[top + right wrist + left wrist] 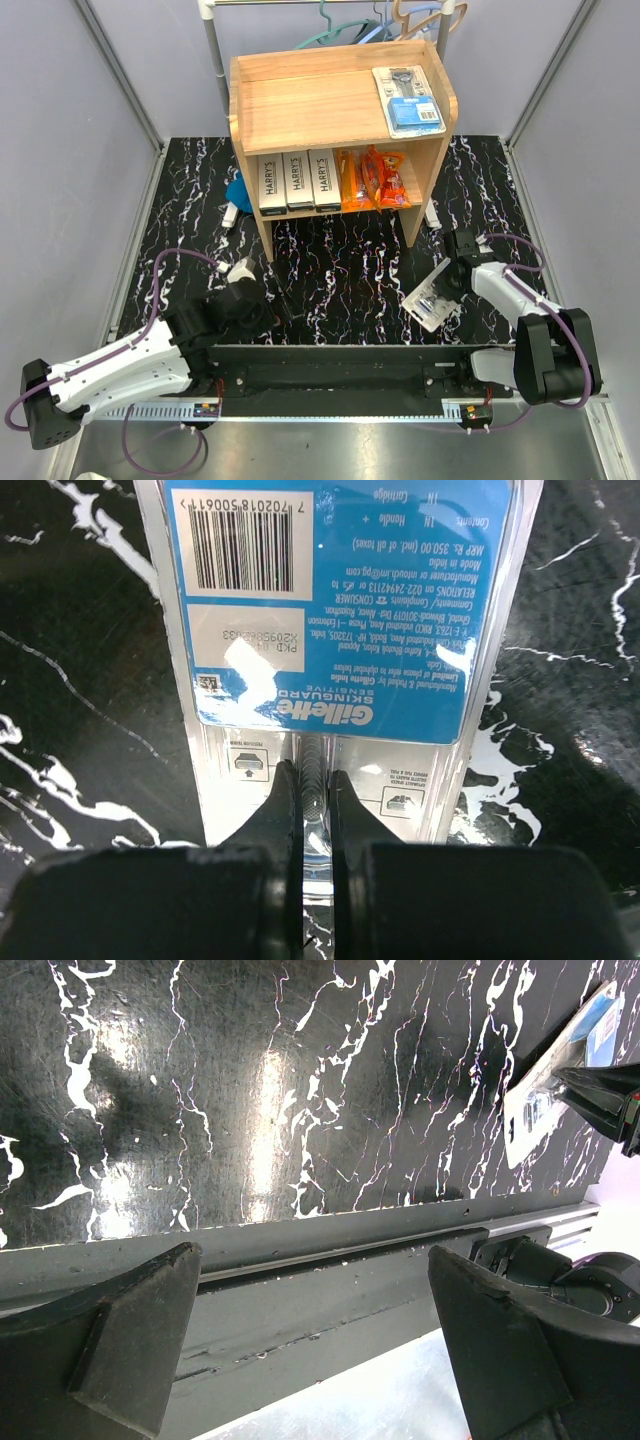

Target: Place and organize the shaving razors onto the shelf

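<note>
The wooden shelf (300,100) stands at the back. One blister pack (408,100) lies on its top right. Three Harry's boxes (298,180) and the orange packets (375,178) stand on the lower tier. My right gripper (450,280) is shut on the second blister pack (430,297), low over the table at the front right. In the right wrist view the gripper (313,780) pinches the pack's clear ridge below its blue card (330,610). My left gripper (278,300) is open and empty by the front rail (312,1260). It sees the pack (555,1085) at its far right.
A clothes rail with hangers (380,25) stands behind the shelf. A blue object (237,190) and a white one (230,215) lie left of the shelf, another white one (432,213) lies to its right. A dark metal rail (340,355) runs along the front edge.
</note>
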